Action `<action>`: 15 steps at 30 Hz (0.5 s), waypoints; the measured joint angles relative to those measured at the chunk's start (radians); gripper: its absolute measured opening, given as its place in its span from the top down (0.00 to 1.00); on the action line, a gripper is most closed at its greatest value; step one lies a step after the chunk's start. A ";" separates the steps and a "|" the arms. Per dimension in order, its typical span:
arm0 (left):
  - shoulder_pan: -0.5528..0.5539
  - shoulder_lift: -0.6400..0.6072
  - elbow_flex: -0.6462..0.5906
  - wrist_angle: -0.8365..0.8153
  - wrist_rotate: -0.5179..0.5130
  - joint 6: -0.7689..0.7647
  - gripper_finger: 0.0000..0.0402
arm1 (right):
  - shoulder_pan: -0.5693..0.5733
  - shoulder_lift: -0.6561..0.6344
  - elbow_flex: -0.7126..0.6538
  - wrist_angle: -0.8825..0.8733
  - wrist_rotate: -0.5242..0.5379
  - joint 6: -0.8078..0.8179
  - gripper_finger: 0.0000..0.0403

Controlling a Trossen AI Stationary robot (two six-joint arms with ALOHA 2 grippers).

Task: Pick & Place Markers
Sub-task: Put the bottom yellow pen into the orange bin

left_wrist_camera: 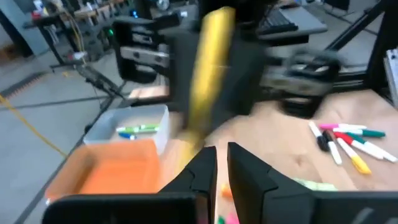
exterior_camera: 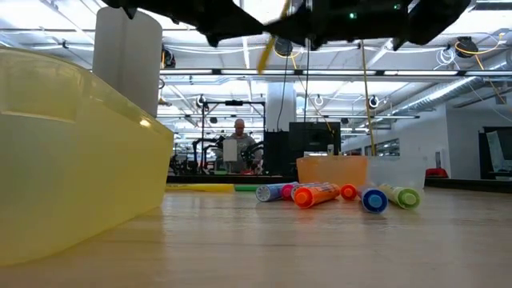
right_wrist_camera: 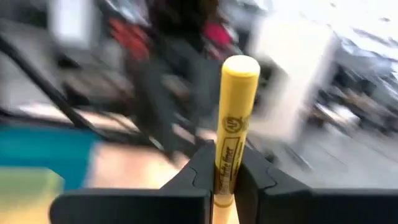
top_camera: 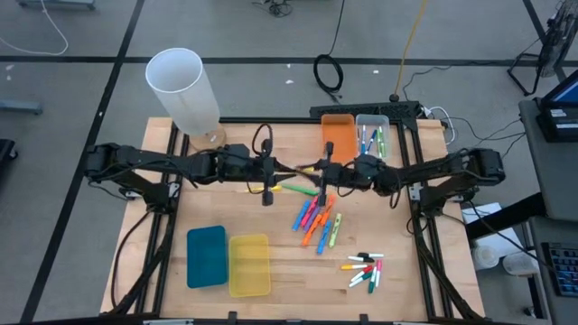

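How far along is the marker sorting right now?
Done: a few markers lie in the clear bin; the orange bin looks empty. In hand: both grippers meet mid-table on a yellow highlighter, the right gripper shut on it, the left gripper shut at its other end. Left: the colourful pile and the thin white pens on the table.

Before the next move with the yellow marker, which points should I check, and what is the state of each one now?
1. Right gripper shut on the yellow marker: ok.
2. Left gripper free of the marker: cannot tell; it is shut, with the marker's end at its fingers.
3. Marker held above the table: ok.
4. Orange bin uncovered: ok.
5. Loose markers on the table, apart from both grippers: ok.
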 joint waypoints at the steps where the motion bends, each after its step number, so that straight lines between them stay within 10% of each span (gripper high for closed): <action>1: -0.001 0.001 0.001 0.007 -0.011 0.001 0.90 | -0.006 -0.030 -0.002 -0.071 0.044 -0.003 0.95; 9: 0.000 0.003 0.000 -0.071 -0.068 -0.021 0.90 | -0.085 -0.276 -0.071 -0.505 0.351 0.069 0.95; 15: 0.002 0.004 0.000 -0.115 -0.074 -0.051 0.90 | -0.173 -0.474 -0.253 -0.515 0.357 0.207 0.95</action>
